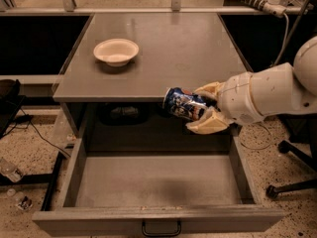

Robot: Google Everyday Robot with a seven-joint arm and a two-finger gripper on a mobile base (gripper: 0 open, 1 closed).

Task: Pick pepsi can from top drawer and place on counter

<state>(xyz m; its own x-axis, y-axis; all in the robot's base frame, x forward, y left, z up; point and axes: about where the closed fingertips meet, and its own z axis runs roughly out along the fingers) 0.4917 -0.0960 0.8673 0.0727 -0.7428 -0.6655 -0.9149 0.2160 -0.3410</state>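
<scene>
The pepsi can [184,104] is dark blue with white and red markings. It lies sideways in my gripper [204,109], whose cream fingers [206,124] are shut on its right end. The can hangs in the air above the open top drawer [148,180], level with the front edge of the counter [163,53]. The drawer is pulled out and its grey floor is bare, with a dark handle [161,228] at the front. My white arm [270,93] reaches in from the right.
A cream bowl [116,51] sits on the counter's left part. A cable and white hose [260,4] run at the back right. A chair base [292,182] stands on the speckled floor at the right. Small clutter [12,175] lies on the floor at the left.
</scene>
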